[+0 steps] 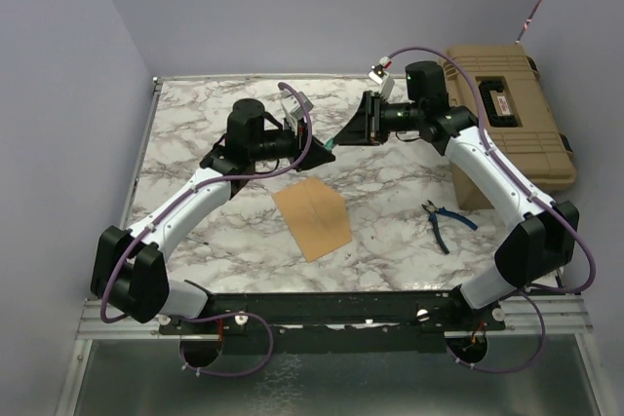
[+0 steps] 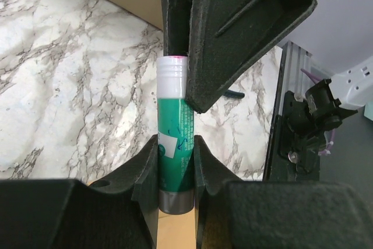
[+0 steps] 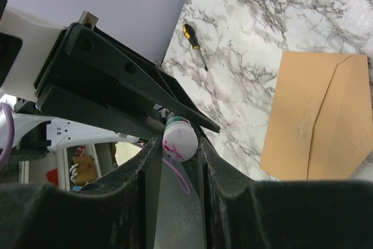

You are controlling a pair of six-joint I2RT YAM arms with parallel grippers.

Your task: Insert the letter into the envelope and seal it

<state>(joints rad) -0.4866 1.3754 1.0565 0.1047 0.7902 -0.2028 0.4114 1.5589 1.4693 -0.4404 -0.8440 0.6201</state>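
left gripper: clamped on the green body of the glue stick
right gripper: around its white end
envelope: flat on surface, frame centre

no readable text, glue stick print blurred

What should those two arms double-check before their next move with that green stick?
1. Left tool gripping the glue stick: ok.
2. Right tool around its white end: ok.
3. Cap off: cannot tell.
4. Envelope lying flat on the table: ok.
5. Letter inside envelope: cannot tell, none in sight.
6. Flap open for gluing: ok, looks folded out.
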